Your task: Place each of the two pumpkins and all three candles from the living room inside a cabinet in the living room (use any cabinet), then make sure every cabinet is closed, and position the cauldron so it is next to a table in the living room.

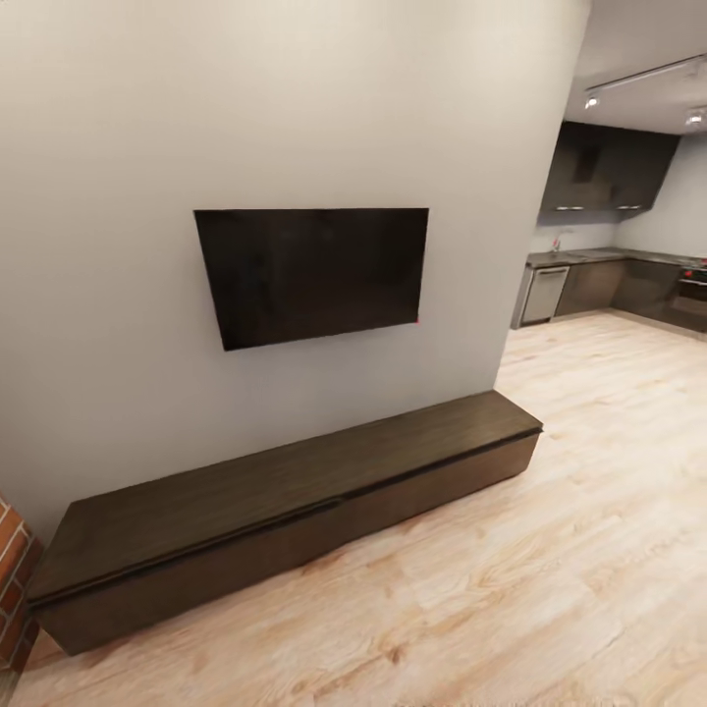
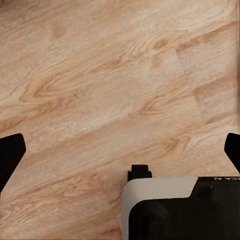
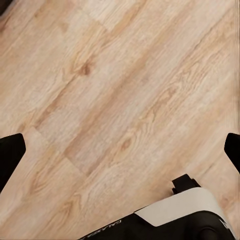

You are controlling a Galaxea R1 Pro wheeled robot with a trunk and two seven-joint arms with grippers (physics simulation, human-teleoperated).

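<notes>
The cabinet (image 1: 285,501), a long low dark brown wood TV unit, runs along the grey wall in the head view, all its flat fronts shut. In the left wrist view my left gripper (image 2: 120,150) is open, its black fingertips (image 2: 10,152) wide apart over bare wood floor. My right gripper (image 3: 120,150) is open the same way in the right wrist view, with its fingertips (image 3: 11,150) spread above the floor and nothing between them. The pumpkins, candles, cauldron and table are out of view.
A black TV (image 1: 314,270) hangs on the wall above the cabinet. A brick corner (image 1: 12,579) stands at the cabinet's left end. Light wood floor (image 1: 550,550) stretches right toward a dark grey kitchen (image 1: 609,285). Part of the robot's white base (image 2: 165,205) shows under the left gripper.
</notes>
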